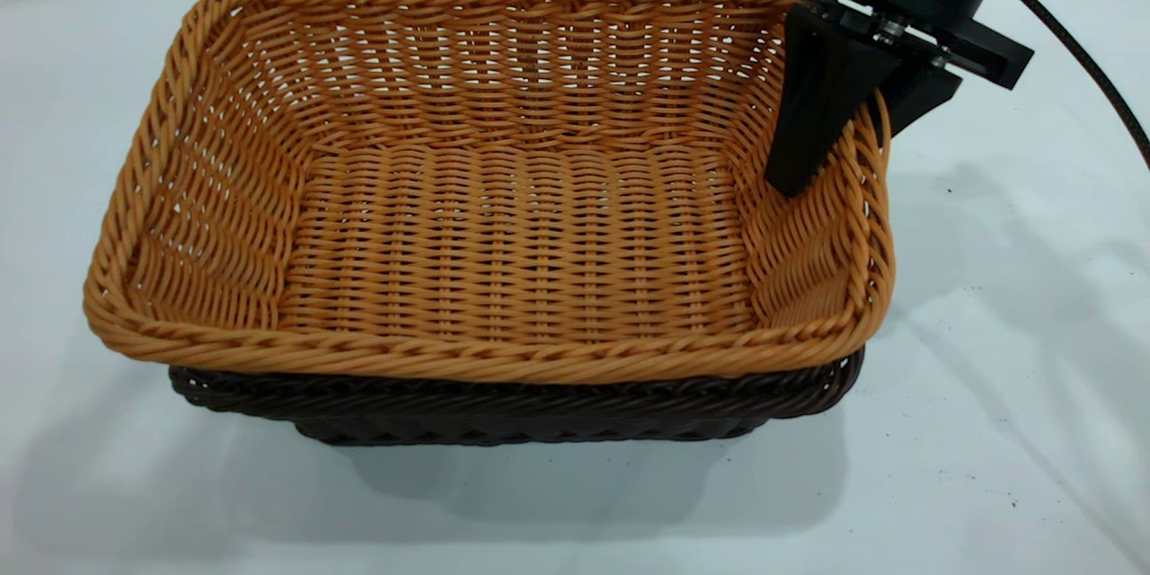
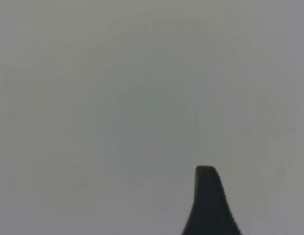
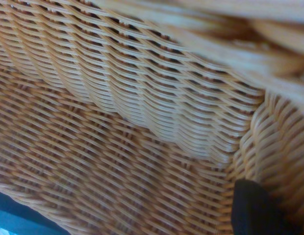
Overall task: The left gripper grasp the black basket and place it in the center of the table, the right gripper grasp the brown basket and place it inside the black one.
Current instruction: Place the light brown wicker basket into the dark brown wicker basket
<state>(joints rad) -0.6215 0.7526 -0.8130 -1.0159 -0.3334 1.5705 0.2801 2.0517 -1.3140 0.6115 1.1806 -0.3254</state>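
Exterior view: the brown basket (image 1: 503, 225) is held above the black basket (image 1: 503, 409) on the white table (image 1: 1006, 377); the right gripper (image 1: 853, 112) pinches its right wall, release pending.

Left wrist view: the left gripper (image 2: 211, 205) over bare surface, opening indeterminable.

Right wrist view: wicker and a gripper finger.

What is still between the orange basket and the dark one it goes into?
Nothing visible. The brown basket is still held above the black basket, with the right gripper straddling its right wall, one finger inside, one outside.
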